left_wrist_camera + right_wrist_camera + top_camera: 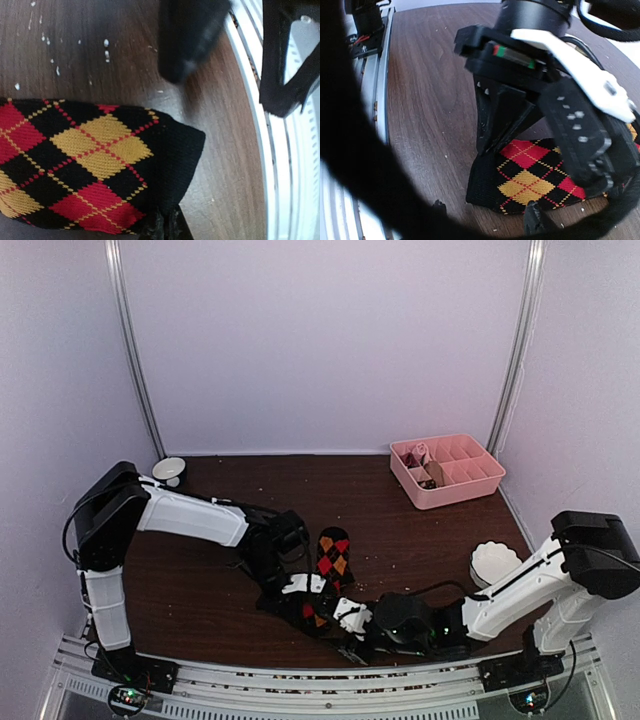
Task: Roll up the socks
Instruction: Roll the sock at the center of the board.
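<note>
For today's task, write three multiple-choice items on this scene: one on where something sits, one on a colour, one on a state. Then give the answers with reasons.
1. Where on the table does the pink tray stand?
A far right
B near left
C centre

2. The black sock has diamonds of:
A blue and green
B red and orange
C white and purple

3. The black sock is:
A hanging in the air
B lying on the table
C rolled into a ball

Answers:
1 A, it sits by the far right corner.
2 B, both wrist views show those colours.
3 B, its fabric is spread on the wood.
</note>
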Robot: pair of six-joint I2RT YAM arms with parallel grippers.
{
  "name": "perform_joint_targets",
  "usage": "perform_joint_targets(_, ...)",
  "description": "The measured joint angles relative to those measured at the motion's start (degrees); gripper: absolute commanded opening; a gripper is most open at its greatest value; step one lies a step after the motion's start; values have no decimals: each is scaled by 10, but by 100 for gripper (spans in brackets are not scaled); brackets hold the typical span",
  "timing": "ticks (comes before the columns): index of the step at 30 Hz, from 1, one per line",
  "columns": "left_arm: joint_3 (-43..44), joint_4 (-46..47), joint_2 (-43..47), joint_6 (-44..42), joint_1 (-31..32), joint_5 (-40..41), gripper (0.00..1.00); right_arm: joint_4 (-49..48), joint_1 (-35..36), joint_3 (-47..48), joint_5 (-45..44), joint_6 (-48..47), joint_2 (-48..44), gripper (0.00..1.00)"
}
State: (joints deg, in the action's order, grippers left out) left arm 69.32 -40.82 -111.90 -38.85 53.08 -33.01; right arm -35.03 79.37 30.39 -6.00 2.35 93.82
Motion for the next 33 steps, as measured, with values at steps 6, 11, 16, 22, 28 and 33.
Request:
perform_joint_targets(6,19,-41,-29,12,-21,-43,2,31,24,34,-4,-64,34,48)
perform_joint_targets(11,48,-67,-56,18,-41,-74,2,38,48,33,-32,-87,42,47)
perform_joint_targets(16,52,-78,-63,19,-48,-86,2,35,68,36,-88,-102,66,45)
perform_joint_targets(22,62,-97,-72,19,-48,-88,2,43,71,91,-141,-143,125,39)
perform_joint_targets(28,82,-120,-83,6,-48,-87,2,43,66,115,-186,-171,150,37)
perform_joint_targets(33,95,-138,-88,-5,-54,-86,3,50,64,120,-197,-188,153,30)
